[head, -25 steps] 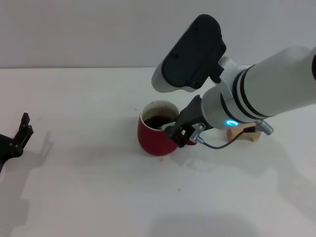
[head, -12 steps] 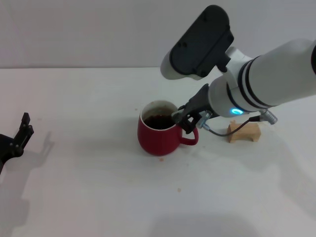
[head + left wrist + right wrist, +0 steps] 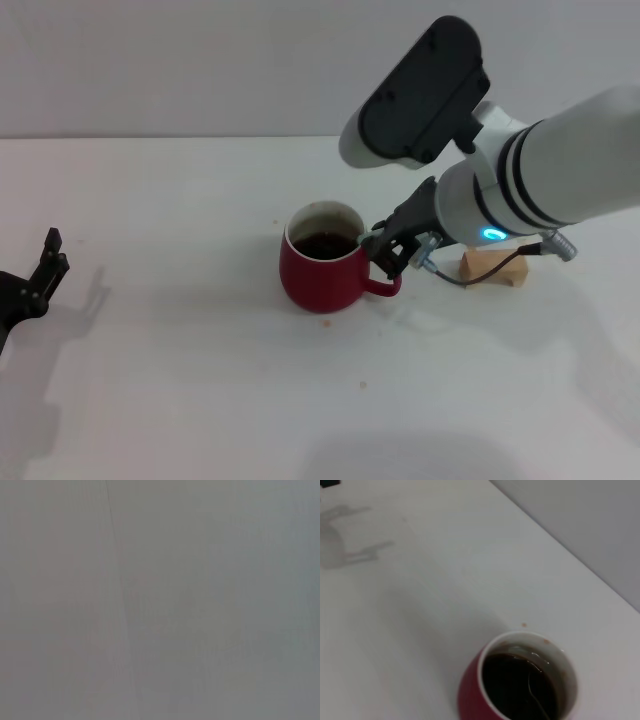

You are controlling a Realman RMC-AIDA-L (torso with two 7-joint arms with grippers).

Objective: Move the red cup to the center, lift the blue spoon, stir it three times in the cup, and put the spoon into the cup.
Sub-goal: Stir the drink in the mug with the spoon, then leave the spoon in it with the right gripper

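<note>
You are at the last step, by my reading: the blue spoon [image 3: 536, 692] is still at the rim of the red cup [image 3: 322, 271], which sits near the middle of the head view. The right gripper [image 3: 392, 247] hangs just beside the cup's handle; whether its jaws are open I cannot tell. Next, let the spoon go into the cup without nudging the handle. The left gripper [image 3: 42, 268] is parked at the left edge, jaws apart.

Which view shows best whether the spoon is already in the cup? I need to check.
The right wrist view: it looks into the red cup, where no blue spoon lies in the dark liquid. The head view shows the spoon still by the right gripper; the left wrist view shows neither.
</note>
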